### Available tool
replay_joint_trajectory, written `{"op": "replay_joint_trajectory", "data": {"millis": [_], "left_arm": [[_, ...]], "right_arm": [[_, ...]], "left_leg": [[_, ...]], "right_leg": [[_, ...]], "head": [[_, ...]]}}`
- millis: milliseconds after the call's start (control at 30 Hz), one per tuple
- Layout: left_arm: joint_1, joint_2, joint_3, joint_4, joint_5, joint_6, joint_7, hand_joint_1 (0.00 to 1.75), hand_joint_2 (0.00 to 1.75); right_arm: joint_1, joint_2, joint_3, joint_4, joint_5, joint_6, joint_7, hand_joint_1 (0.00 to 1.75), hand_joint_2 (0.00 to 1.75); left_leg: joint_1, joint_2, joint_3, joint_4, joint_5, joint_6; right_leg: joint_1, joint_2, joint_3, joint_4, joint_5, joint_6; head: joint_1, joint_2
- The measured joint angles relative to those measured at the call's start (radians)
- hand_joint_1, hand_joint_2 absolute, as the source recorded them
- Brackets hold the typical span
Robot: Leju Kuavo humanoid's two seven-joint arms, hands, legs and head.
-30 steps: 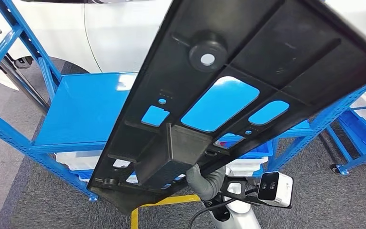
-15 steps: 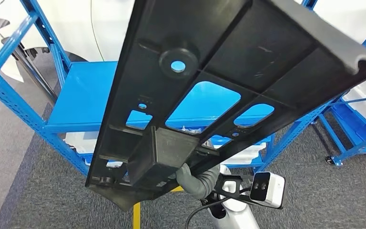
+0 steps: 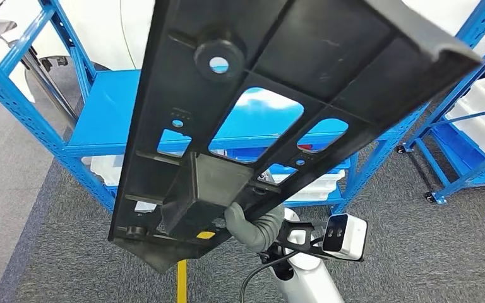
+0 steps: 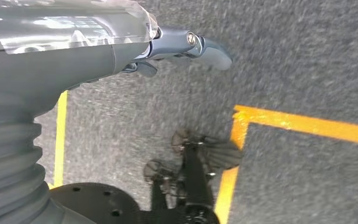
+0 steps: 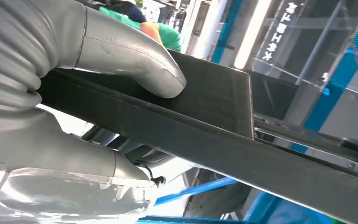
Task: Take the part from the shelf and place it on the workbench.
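One part (image 3: 328, 69), a large black ribbed panel with several cut-outs, was off the shelf and held up close before the head camera, tilted. Nearest, the right robot hand (image 3: 243, 222) gripped its lower edge, thumb pressed on one face and the rest of the hand under the rim in the right wrist view. The left robot hand (image 4: 186, 44) hung over grey carpet holding nothing, fingers apart. Judging by that, the pick was done; carrying and setting down on the counter remained, and no counter was visible. Beyond stood two blue shelf racks: one shelf (image 3: 110, 117) behind the part, another rack (image 3: 461, 145) further right.
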Motion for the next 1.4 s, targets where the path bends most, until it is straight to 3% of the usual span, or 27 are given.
{"op": "replay_joint_trajectory", "data": {"millis": [67, 133, 167, 200, 233, 267, 333, 367, 400, 467, 533, 633, 667, 700, 733, 800, 867, 967, 1033, 1133, 1167, 1200, 1233, 1333, 1400], "left_arm": [[0.002, 0.0, 0.0, 0.0, 0.005, 0.004, 0.005, 0.0, 1.75], [0.002, -0.001, 0.001, 0.0, 0.009, 0.005, 0.008, 0.0, 1.75], [0.002, -0.002, 0.001, 0.0, 0.011, 0.006, 0.009, 0.0, 1.75], [0.003, -0.002, 0.002, 0.0, 0.013, 0.007, 0.009, 0.0, 1.75], [0.003, -0.001, 0.003, 0.0, 0.015, 0.009, 0.009, 0.0, 1.75], [0.002, -0.001, 0.003, 0.0, 0.018, 0.012, 0.01, 0.0, 1.75], [0.0, -0.002, 0.004, 0.0, 0.021, 0.017, 0.01, 0.0, 1.75], [-0.001, -0.002, 0.005, 0.0, 0.023, 0.02, 0.011, 0.0, 1.75], [-0.001, -0.002, 0.006, 0.0, 0.026, 0.022, 0.012, 0.0, 1.75], [0.001, -0.004, 0.009, 0.0, 0.031, 0.027, 0.017, 0.0, 1.75], [0.001, -0.007, 0.011, 0.0, 0.034, 0.031, 0.022, 0.0, 1.75], [0.002, -0.008, 0.013, 0.0, 0.035, 0.037, 0.028, 0.0, 1.75], [0.003, -0.009, 0.014, 0.0, 0.035, 0.038, 0.031, 0.0, 1.75], [0.004, -0.009, 0.016, 0.0, 0.035, 0.039, 0.033, 0.0, 1.75], [0.004, -0.011, 0.018, 0.0, 0.035, 0.04, 0.036, 0.0, 1.75], [0.004, -0.016, 0.022, 0.0, 0.035, 0.04, 0.038, 0.0, 1.75], [0.003, -0.02, 0.025, 0.0, 0.036, 0.042, 0.039, 0.0, 1.75], [0.003, -0.022, 0.028, 0.0, 0.033, 0.048, 0.046, 0.0, 1.75], [0.003, -0.022, 0.028, 0.0, 0.029, 0.056, 0.053, 0.0, 1.75], [0.005, -0.023, 0.028, 0.0, 0.021, 0.071, 0.066, 0.0, 1.75], [0.006, -0.023, 0.028, 0.0, 0.018, 0.076, 0.07, 0.0, 1.75], [0.007, -0.024, 0.028, 0.0, 0.014, 0.081, 0.074, 0.0, 1.75], [0.008, -0.023, 0.028, 0.0, 0.01, 0.089, 0.076, 0.0, 1.75], [0.01, -0.02, 0.027, 0.0, -0.01, 0.111, 0.079, 0.0, 1.75], [0.011, -0.016, 0.025, 0.0, -0.027, 0.113, 0.075, 0.0, 1.75]], "right_arm": [[-0.003, 0.002, 0.011, 0.007, -0.003, -0.002, 0.0, 1.75, 1.75], [-0.004, 0.002, 0.018, 0.016, -0.007, -0.003, 0.0, 1.75, 1.75], [-0.005, 0.001, 0.021, 0.02, -0.009, -0.002, 0.0, 1.75, 1.75], [-0.005, 0.001, 0.022, 0.025, -0.011, -0.001, 0.0, 1.75, 1.75], [-0.006, 0.001, 0.023, 0.03, -0.015, 0.001, 0.0, 1.75, 1.75], [-0.007, 0.001, 0.024, 0.034, -0.018, 0.002, 0.0, 1.75, 1.75], [-0.011, 0.001, 0.026, 0.04, -0.023, 0.005, 0.0, 1.75, 1.75], [-0.013, 0.001, 0.028, 0.043, -0.025, 0.008, 0.001, 1.75, 1.75], [-0.014, 0.001, 0.03, 0.046, -0.027, 0.012, 0.001, 1.75, 1.75], [-0.017, 0.001, 0.035, 0.054, -0.032, 0.019, 0.0, 1.75, 1.75], [-0.02, 0.001, 0.038, 0.064, -0.036, 0.021, 0.0, 1.75, 1.75], [-0.025, -0.001, 0.041, 0.082, -0.04, 0.024, 0.0, 1.75, 1.75], [-0.026, -0.002, 0.042, 0.089, -0.041, 0.025, 0.0, 1.75, 1.75], [-0.027, -0.003, 0.044, 0.097, -0.042, 0.026, 0.0, 1.75, 1.75], [-0.029, -0.004, 0.046, 0.104, -0.042, 0.027, 0.001, 1.75, 1.75], [-0.036, -0.004, 0.051, 0.115, -0.043, 0.027, 0.001, 1.75, 1.75], [-0.045, -0.004, 0.055, 0.123, -0.046, 0.028, 0.0, 1.75, 1.75], [-0.05, -0.004, 0.058, 0.131, -0.05, 0.028, 0.0, 1.75, 1.75], [-0.051, -0.003, 0.059, 0.133, -0.051, 0.029, 0.0, 1.75, 1.75], [-0.049, -0.002, 0.06, 0.136, -0.052, 0.033, 0.0, 1.75, 1.75], [-0.047, -0.002, 0.06, 0.137, -0.051, 0.035, 0.0, 1.75, 1.75], [-0.045, -0.002, 0.06, 0.138, -0.051, 0.036, 0.0, 1.75, 1.75], [-0.042, -0.003, 0.06, 0.138, -0.049, 0.037, 0.0, 1.75, 1.75], [-0.038, -0.003, 0.056, 0.121, -0.035, 0.028, 0.0, 1.75, 1.75], [-0.032, -0.003, 0.043, 0.089, -0.017, 0.017, -0.001, 1.75, 1.75]], "left_leg": [[0.003, -0.001, -0.027, 0.082, -0.089, -0.009], [0.006, -0.001, -0.055, 0.211, -0.172, -0.018], [0.007, 0.0, -0.057, 0.255, -0.181, -0.022], [0.008, 0.0, -0.045, 0.27, -0.167, -0.024], [0.009, 0.0, -0.014, 0.247, -0.14, -0.026], [0.01, 0.0, 0.035, 0.191, -0.116, -0.026], [0.008, -0.002, 0.132, 0.052, -0.119, -0.019], [0.006, -0.002, 0.159, 0.006, -0.133, -0.013], [0.004, -0.003, 0.167, -0.015, -0.143, -0.004], [0.003, -0.002, 0.159, -0.02, -0.134, 0.014], [0.006, 0.001, 0.148, -0.024, -0.116, 0.028], [0.006, 0.002, 0.119, -0.022, -0.091, 0.036], [0.005, 0.002, 0.109, -0.021, -0.084, 0.035], [0.005, 0.002, 0.102, -0.02, -0.079, 0.034], [0.005, 0.002, 0.097, -0.019, -0.075, 0.032], [0.004, 0.001, 0.091, -0.018, -0.069, 0.027], [0.001, 0.001, 0.088, -0.016, -0.065, 0.02], [0.001, 0.003, 0.083, -0.016, -0.06, 0.005], [0.001, 0.003, 0.067, 0.016, -0.086, -0.004], [0.004, 0.002, -0.013, 0.201, -0.185, -0.014], [0.005, 0.002, -0.035, 0.255, -0.203, -0.017], [0.006, 0.002, -0.042, 0.275, -0.203, -0.019], [0.008, 0.001, -0.027, 0.249, -0.181, -0.02], [0.015, -0.026, 0.073, 0.058, -0.1, -0.019], [0.015, -0.044, 0.098, 0.004, -0.093, -0.013]], "right_leg": [[-0.004, -0.004, -0.022, -0.006, 0.026, -0.009], [-0.004, -0.004, -0.053, -0.004, 0.049, -0.01], [-0.003, -0.005, -0.07, -0.001, 0.06, -0.009], [-0.003, -0.006, -0.087, 0.004, 0.07, -0.007], [-0.004, -0.006, -0.105, 0.009, 0.079, -0.005], [-0.005, -0.006, -0.121, 0.017, 0.087, -0.001], [-0.004, -0.005, -0.147, 0.033, 0.098, 0.008], [-0.004, -0.005, -0.153, 0.039, 0.103, 0.014], [-0.003, -0.005, -0.156, 0.041, 0.108, 0.019], [-0.005, -0.004, -0.159, 0.041, 0.116, 0.032], [-0.009, -0.001, -0.18, 0.084, 0.079, 0.044], [-0.015, 0.002, -0.252, 0.276, -0.043, 0.056], [-0.015, 0.002, -0.262, 0.322, -0.062, 0.058], [-0.016, 0.003, -0.252, 0.328, -0.062, 0.057], [-0.015, 0.003, -0.221, 0.291, -0.045, 0.055], [-0.012, 0.003, -0.121, 0.141, 0.002, 0.043], [-0.007, 0.003, -0.063, 0.041, 0.023, 0.03], [-0.006, 0.002, -0.063, 0.025, 0.031, 0.017], [-0.012, 0.0, -0.064, 0.015, 0.04, 0.005], [-0.012, -0.003, -0.07, 0.012, 0.047, -0.004], [-0.012, -0.001, -0.073, 0.014, 0.048, -0.004], [-0.012, 0.002, -0.075, 0.017, 0.048, -0.003], [-0.012, 0.008, -0.077, 0.021, 0.048, -0.002], [-0.013, 0.028, -0.087, 0.037, 0.045, 0.008], [-0.012, 0.043, -0.099, 0.046, 0.047, 0.02]], "head": [[0.0, 0.0], [0.0, 0.0], [0.0, 0.0], [0.0, 0.0], [0.0, 0.0], [0.0, 0.0], [0.0, 0.0], [0.0, 0.0], [0.0, 0.0], [0.0, 0.0], [0.0, 0.0], [0.0, 0.0], [0.0, 0.0], [0.0, 0.0], [0.0, 0.0], [0.0, 0.0], [0.0, 0.0], [0.0, 0.0], [0.0, 0.0], [0.0, 0.0], [0.0, 0.0], [0.0, 0.0], [0.0, 0.0], [0.0, 0.0], [0.0, 0.0]]}}
